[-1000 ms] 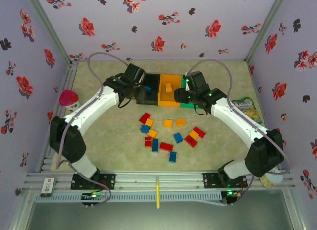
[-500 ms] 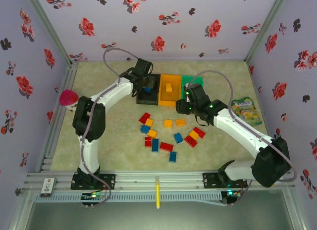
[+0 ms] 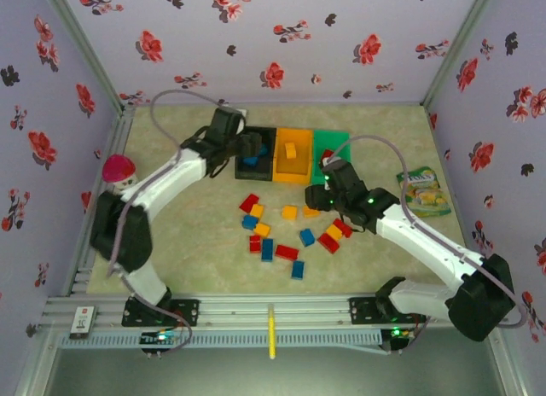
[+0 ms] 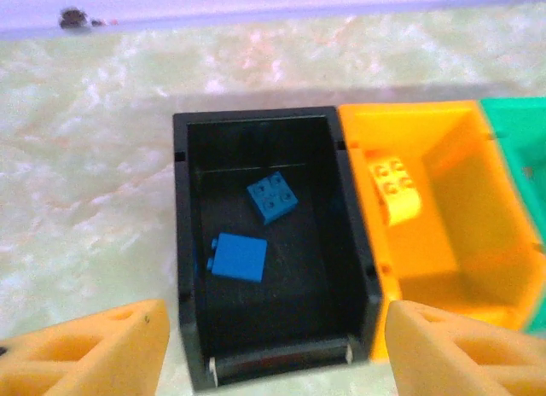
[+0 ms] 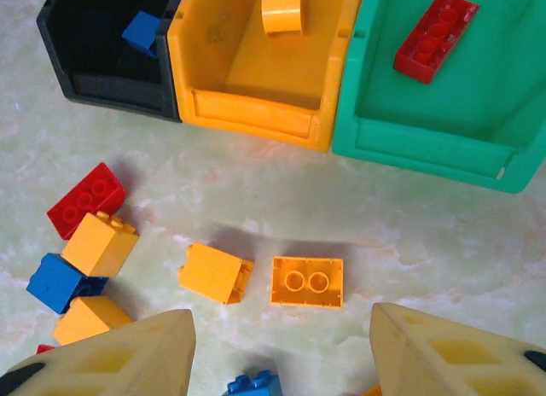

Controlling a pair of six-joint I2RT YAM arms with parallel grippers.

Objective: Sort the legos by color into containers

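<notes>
While left wrist shows two blue legos (image 4: 272, 196); right wrist, three.

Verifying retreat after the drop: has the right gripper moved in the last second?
Yes. In the top view the right gripper has pulled back from the green bin toward the near edge, and is now beside a loose orange brick.

Black bin (image 4: 184, 242) holds two blue bricks (image 4: 273, 196), orange bin (image 4: 444, 242) an orange-yellow brick (image 4: 393, 188), green bin (image 5: 426, 148) a red brick (image 5: 435, 36). Lilac walls (image 3: 273, 37) carry red and dark, seemingly black, flowers; at nine o'clock, a pink-capped toy (image 3: 119, 167).
</notes>
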